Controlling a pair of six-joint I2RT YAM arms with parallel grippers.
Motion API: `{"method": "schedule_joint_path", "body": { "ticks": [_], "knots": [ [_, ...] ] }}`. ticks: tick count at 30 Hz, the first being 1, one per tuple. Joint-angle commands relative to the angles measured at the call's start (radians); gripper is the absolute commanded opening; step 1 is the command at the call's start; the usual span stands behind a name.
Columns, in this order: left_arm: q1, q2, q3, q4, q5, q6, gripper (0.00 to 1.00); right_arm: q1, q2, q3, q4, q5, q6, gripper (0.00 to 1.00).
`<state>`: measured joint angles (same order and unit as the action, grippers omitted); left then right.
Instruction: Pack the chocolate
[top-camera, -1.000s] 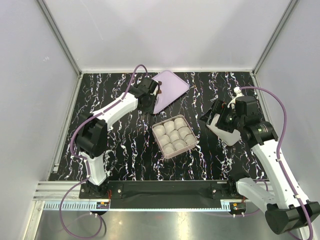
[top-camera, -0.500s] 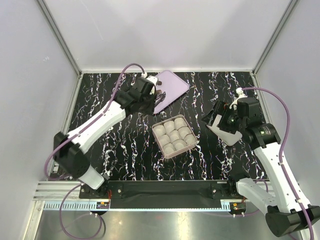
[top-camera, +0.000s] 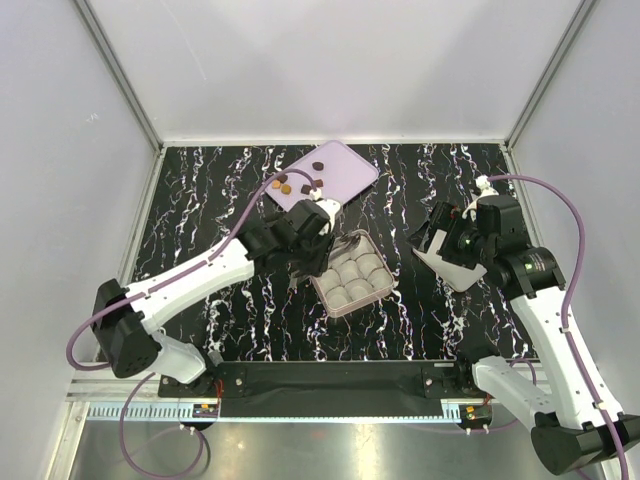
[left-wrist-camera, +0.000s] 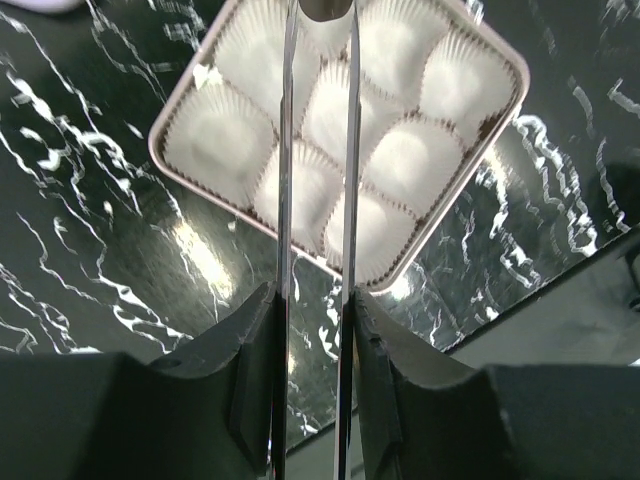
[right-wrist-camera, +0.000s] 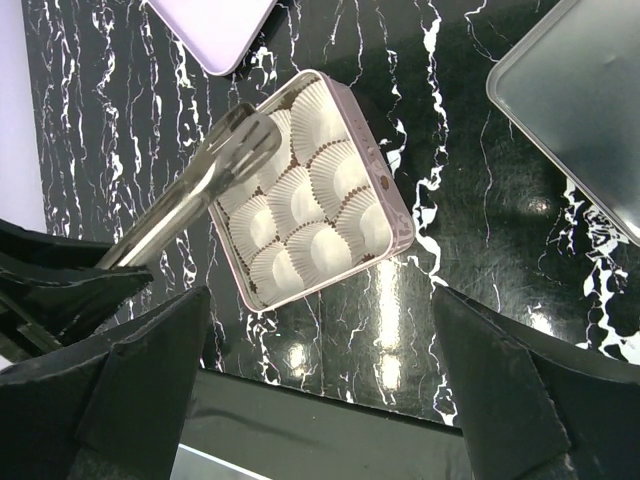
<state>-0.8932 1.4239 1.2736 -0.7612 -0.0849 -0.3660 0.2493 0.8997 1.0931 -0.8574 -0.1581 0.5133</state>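
Observation:
Several small pieces of chocolate (top-camera: 287, 187), dark brown and orange, lie on the pink lid (top-camera: 345, 165) at the back. My left gripper (top-camera: 318, 232) (left-wrist-camera: 313, 295) is shut on metal tongs (left-wrist-camera: 351, 150) (right-wrist-camera: 200, 185). The tongs reach out over the back-left part of the pink box (top-camera: 338, 311) (left-wrist-camera: 497, 130) (right-wrist-camera: 395, 205), which is filled with white paper cups (left-wrist-camera: 400, 165). The tong tips sit at the top edge of the left wrist view, and I cannot tell whether they hold a piece. My right gripper (top-camera: 435, 240) (right-wrist-camera: 318, 300) hangs open to the right of the box, holding nothing.
A grey plastic tray (right-wrist-camera: 580, 110) (top-camera: 455, 268) lies on the black marbled table right of the box, under the right arm. The pink lid's corner (right-wrist-camera: 210, 25) shows behind the box. White walls close in the table on three sides.
The left arm has swung from the pink lid toward me, carrying the tongs over the box. The chocolate on the lid is now uncovered. The right arm has hardly moved.

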Motion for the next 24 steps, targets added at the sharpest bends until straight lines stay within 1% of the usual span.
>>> {"method": "schedule_joint_path", "body": {
  "ticks": [1,15,19,23,24],
  "knots": [
    [-0.013,-0.010,-0.002,0.077,0.014,-0.014,0.32,-0.001,-0.016,0.040,0.003,0.025,0.005,1.00],
    [-0.023,0.124,0.038,0.106,-0.003,-0.010,0.33,-0.001,-0.022,0.045,0.009,0.026,0.005,1.00],
    [-0.023,0.138,0.050,0.103,-0.013,-0.008,0.36,-0.001,-0.024,0.045,0.011,0.032,0.001,1.00],
    [-0.023,0.136,0.076,0.092,-0.024,-0.011,0.45,-0.002,-0.022,0.044,0.012,0.034,-0.004,1.00],
    [-0.023,0.135,0.082,0.088,-0.027,-0.011,0.45,-0.001,-0.024,0.044,0.014,0.037,-0.004,1.00]
  ]
}}
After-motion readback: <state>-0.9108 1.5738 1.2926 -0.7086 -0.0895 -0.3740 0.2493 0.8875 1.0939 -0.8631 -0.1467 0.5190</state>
